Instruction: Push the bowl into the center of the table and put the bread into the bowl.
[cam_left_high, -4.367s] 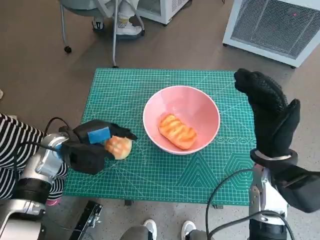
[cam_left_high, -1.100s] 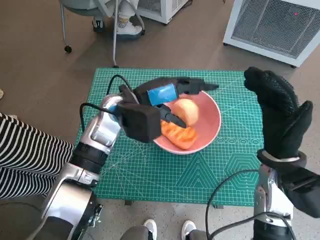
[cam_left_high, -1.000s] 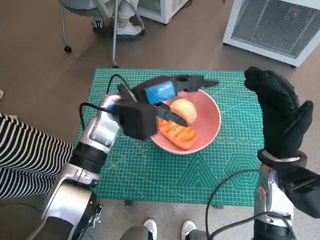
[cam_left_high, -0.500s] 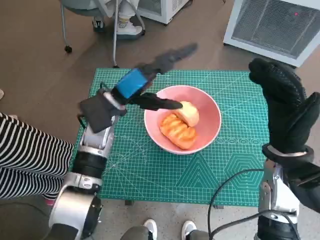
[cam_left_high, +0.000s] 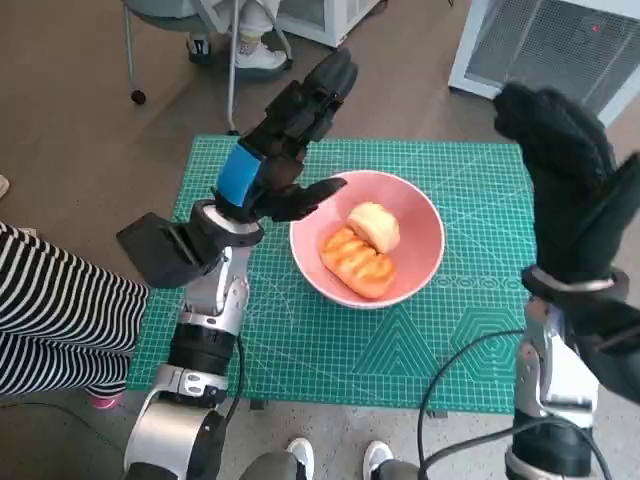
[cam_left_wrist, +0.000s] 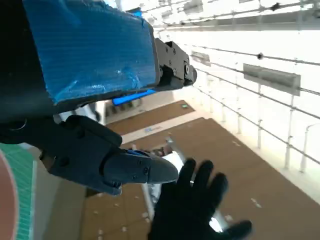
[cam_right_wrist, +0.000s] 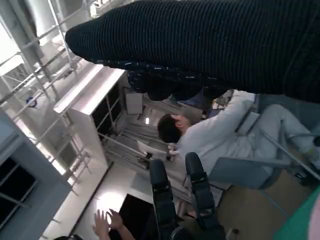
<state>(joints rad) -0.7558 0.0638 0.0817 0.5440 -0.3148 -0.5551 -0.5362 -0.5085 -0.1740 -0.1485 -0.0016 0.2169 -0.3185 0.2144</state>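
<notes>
you are looking at a pink bowl (cam_left_high: 364, 240) sitting about mid-table on the green mat (cam_left_high: 300, 340), and it is holding two pieces of bread: a pale round roll (cam_left_high: 374, 226) leaning against a longer glazed loaf (cam_left_high: 357, 263), the two touching. judging by that, the job is looking close to finished.

your left hand (cam_left_high: 281, 152) is hanging raised above the bowl's far-left rim, fingers (cam_left_high: 320, 90) spread apart and pointing up and away, gripping nothing. your right hand (cam_left_high: 565, 190) is standing upright beside the table's right edge, well apart from the bowl, its gloved fingers together but extended, also holding nothing.

if you are touching the bread again, expect it to be light and soft, easy to dent; take the roll around its middle with a loose hold rather than squeezing. the glazed loaf probably has a slicker crust, so cradle it along its length. the bowl looks smooth, stiff and light enough to slide on the mat; push low on its outer wall, not the rim, or it may be tipping.
</notes>
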